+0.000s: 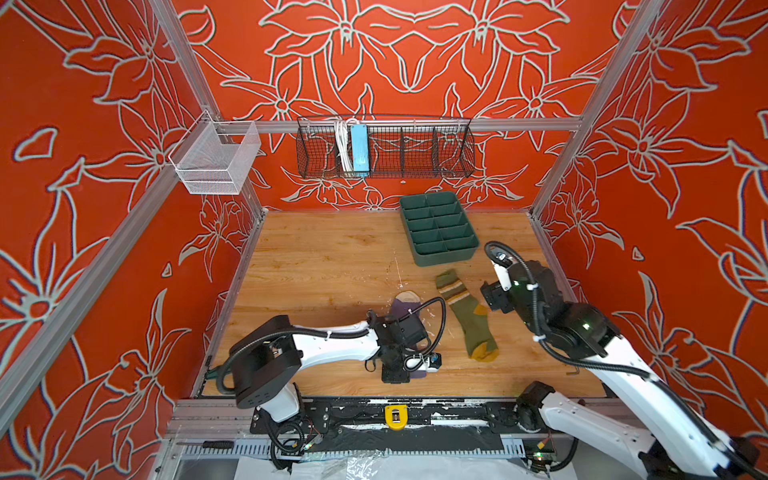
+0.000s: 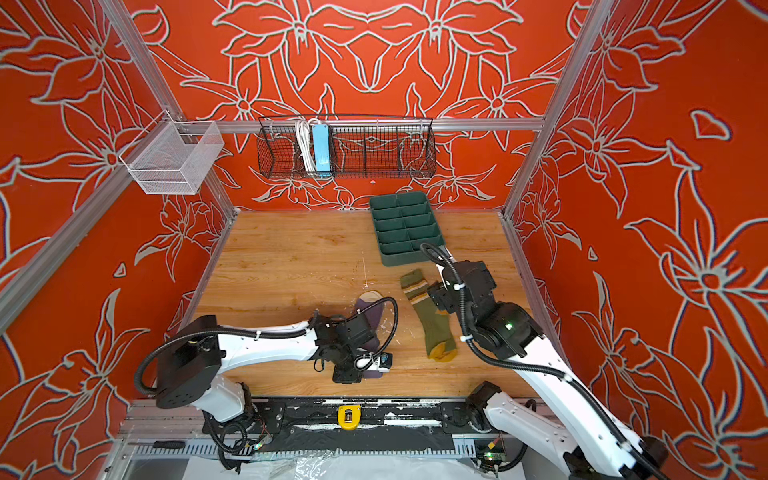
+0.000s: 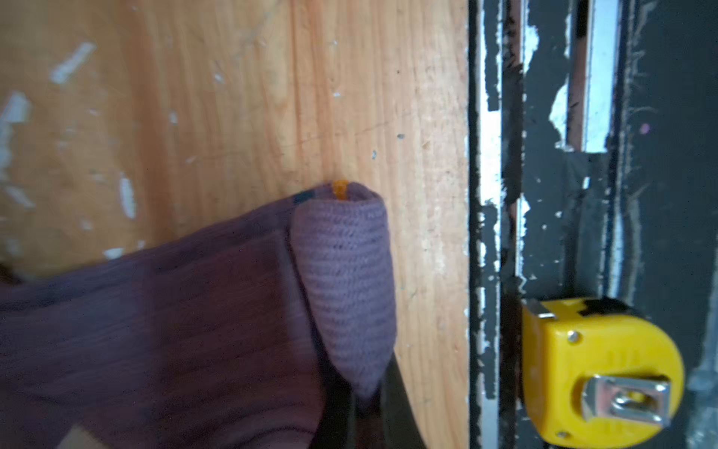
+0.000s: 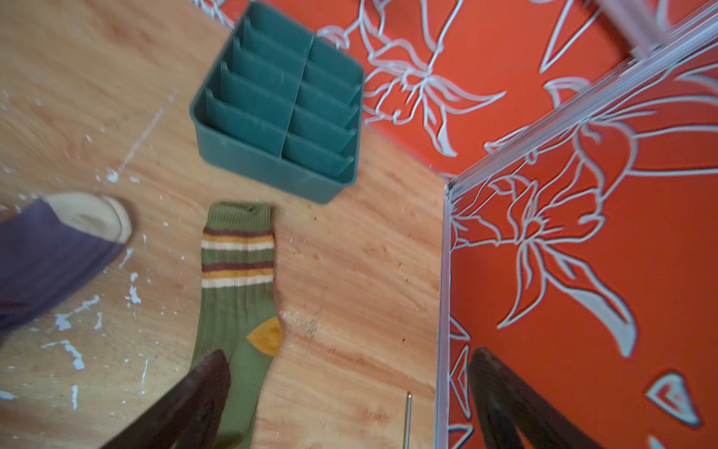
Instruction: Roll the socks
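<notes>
Currently mid-roll: left jaws pinch the purple sock (image 3: 342, 280) near the worktop (image 1: 332, 257) front edge, right jaws wide beside the flat green sock (image 4: 237, 295) toward the right edge; next likely winding toeward.
</notes>
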You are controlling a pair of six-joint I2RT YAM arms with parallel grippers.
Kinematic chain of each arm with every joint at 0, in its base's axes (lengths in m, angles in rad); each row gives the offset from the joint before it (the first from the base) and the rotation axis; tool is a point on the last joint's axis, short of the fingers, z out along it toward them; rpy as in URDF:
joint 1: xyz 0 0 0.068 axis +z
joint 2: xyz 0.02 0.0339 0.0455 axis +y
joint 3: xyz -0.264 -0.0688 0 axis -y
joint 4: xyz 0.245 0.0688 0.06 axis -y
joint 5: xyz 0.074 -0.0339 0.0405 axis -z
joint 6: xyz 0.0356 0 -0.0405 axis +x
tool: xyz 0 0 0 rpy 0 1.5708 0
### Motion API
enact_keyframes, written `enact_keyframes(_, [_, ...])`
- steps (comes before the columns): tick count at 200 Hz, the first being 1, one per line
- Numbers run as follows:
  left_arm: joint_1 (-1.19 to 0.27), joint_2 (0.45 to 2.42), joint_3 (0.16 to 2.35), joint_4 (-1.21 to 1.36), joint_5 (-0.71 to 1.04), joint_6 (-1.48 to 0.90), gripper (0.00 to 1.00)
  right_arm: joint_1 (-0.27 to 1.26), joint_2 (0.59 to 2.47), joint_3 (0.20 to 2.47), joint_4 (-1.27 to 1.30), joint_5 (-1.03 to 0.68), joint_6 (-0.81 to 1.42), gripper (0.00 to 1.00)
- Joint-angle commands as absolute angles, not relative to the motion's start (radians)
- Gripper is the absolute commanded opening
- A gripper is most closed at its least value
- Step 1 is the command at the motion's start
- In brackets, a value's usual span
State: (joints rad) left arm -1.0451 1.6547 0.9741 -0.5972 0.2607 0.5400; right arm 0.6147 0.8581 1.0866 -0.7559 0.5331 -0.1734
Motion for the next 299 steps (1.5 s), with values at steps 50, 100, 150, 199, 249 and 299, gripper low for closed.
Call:
enact_keyframes(50, [-0.964,1.863,1.139,-0.757,0.454,0.44,0.0,0.727,0.803,1.063,-0.819,0.482,-0.493,0.93])
enact_keyframes(100, [-0.896,1.909,1.187,-0.779,0.513,0.412,0.0,1.093,0.811,0.892,-0.74,0.635,-0.707,0.91])
enact_keyframes(150, [-0.856,1.917,1.199,-0.784,0.559,0.404,0.0,1.551,0.861,0.833,-0.811,0.684,-0.553,0.88])
enact_keyframes(199, [-0.851,1.91,1.194,-0.782,0.571,0.408,0.0,1.699,1.068,0.741,-0.622,0.577,-0.313,0.84])
enact_keyframes(249, [-0.85,1.875,1.17,-0.765,0.562,0.405,0.0,1.656,1.192,0.622,-0.419,0.542,-0.296,0.83])
enact_keyframes(299, [-0.85,1.861,1.161,-0.76,0.563,0.406,0.0,1.487,1.311,0.578,-0.259,0.496,-0.364,0.76])
